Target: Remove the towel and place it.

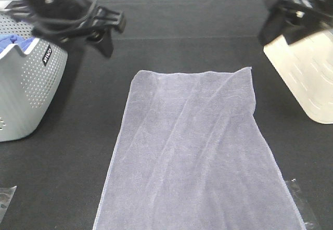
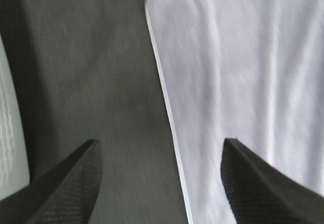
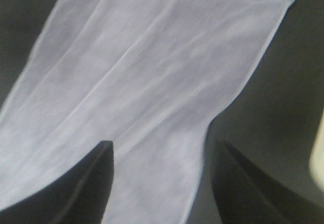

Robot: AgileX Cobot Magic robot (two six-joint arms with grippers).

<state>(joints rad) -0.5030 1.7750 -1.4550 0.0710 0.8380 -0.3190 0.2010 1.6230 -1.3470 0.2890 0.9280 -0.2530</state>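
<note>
I am holding my left gripper (image 2: 161,144) and right gripper (image 3: 163,145) open and empty near the far corners of the towel (image 1: 192,152), risking a snagged hem if either dips.

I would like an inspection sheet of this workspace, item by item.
Surface: black matte table, flat.
Job's things: large grey-lavender terry towel spread flat at centre, light creases, near end out of frame.
Clutter: grey perforated plastic laundry basket at left, holding a bright blue cloth; cream slotted basket at right; clear film scraps at the near corners.
Grippers: left end effector and right end effector open, empty, raised off the towel.
Cables: black cable loops on the left arm.
Surroundings: nothing seen.
</note>
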